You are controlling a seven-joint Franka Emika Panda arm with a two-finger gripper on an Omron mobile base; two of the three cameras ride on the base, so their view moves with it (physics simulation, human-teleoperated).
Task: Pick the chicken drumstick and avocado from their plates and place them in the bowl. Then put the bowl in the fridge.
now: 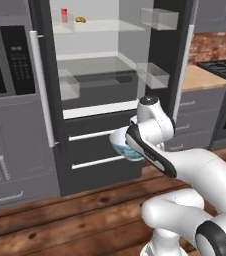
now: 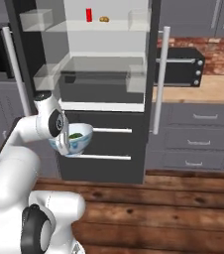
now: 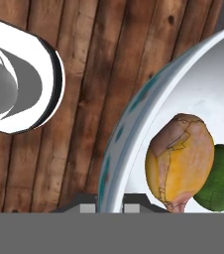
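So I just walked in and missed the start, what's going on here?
The robot arm is carrying the bowl, its claw shut on the rim, above the wooden floor in front of the open fridge. The chicken drumstick and the avocado already lie in the bowl, side by side and touching. The bowl hangs level with the fridge's lower drawers and is not yet on a shelf.

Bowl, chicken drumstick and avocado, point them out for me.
bowl (image 2: 83, 140), right base view, outer wall.
chicken drumstick (image 3: 181, 158), hand view, middle of the meat.
avocado (image 3: 220, 181), hand view, visible green side.
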